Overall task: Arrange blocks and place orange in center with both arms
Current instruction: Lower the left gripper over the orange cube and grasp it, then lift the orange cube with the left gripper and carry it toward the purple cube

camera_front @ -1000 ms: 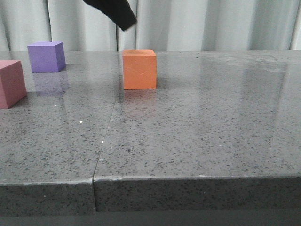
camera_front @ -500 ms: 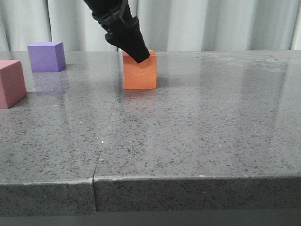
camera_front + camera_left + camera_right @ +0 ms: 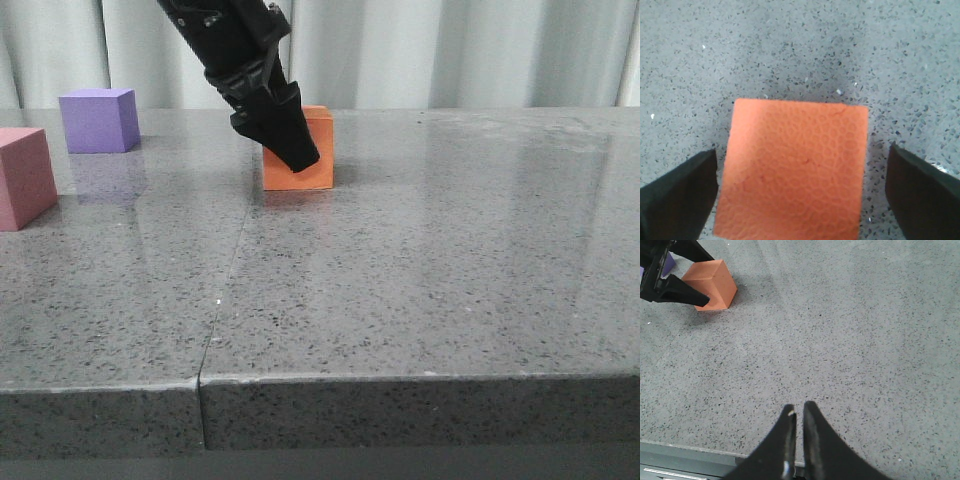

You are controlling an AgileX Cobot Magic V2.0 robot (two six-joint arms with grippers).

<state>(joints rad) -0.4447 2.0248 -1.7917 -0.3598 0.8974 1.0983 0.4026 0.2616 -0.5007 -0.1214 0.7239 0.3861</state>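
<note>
The orange cube [image 3: 318, 135] stands on the grey stone table toward the back, left of middle. My left gripper [image 3: 298, 152] has come down over it, open, with one black finger in front of the cube's face. In the left wrist view the cube [image 3: 795, 170] lies between the two fingers [image 3: 680, 195], with a gap on each side. The purple cube [image 3: 97, 120] stands at the far left back. The pink cube [image 3: 22, 178] stands at the left edge, nearer. My right gripper [image 3: 799, 410] is shut and empty above the table's front edge, far from the orange cube [image 3: 710, 284].
A seam [image 3: 225, 290] runs through the tabletop from the orange cube toward the front edge [image 3: 400, 380]. A pale curtain [image 3: 450, 50] hangs behind the table.
My left gripper has come down from above the orange cube until its open fingers sit at the cube's sides. The cubes have not moved.
</note>
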